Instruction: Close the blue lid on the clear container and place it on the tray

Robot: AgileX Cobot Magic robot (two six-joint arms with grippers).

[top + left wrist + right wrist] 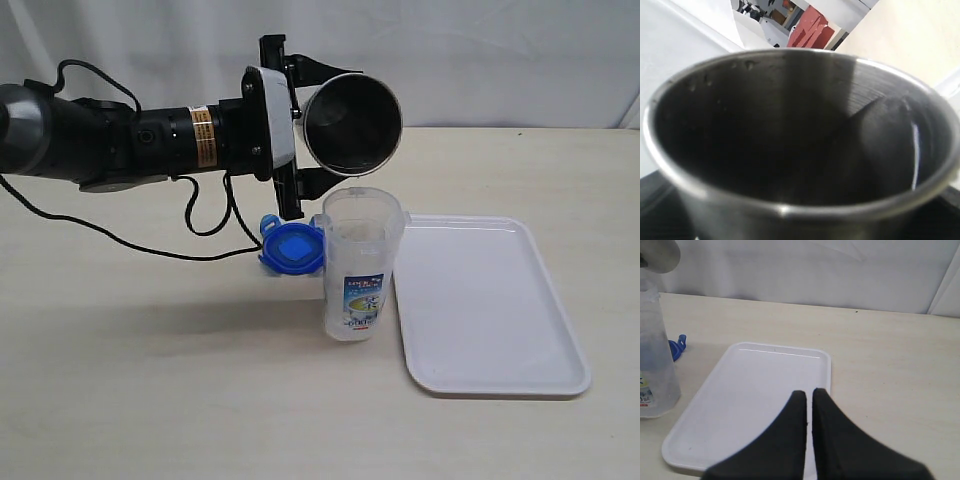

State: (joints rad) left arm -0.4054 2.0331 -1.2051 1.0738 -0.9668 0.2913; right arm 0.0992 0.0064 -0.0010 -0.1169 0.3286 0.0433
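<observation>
Clear container (358,270): upright on the worktop (150,400), mouth open, just beside the tray (490,320) at its left edge, not on it. Blue lid (293,247): off the mouth, tilted against the container's side away from the tray; whether it is tethered cannot be told. Handling, judged: light, stiff, thin-walled and slick; best taken around the mid-body below the rim once the flaps are snapped down. Left tool (322,125): spread wide around a steel cup (360,120), held on its side above the container. Right tool (809,395): closed, empty, poised over the tray. The tall, narrow container is prone to tipping under off-centre pressing.
</observation>
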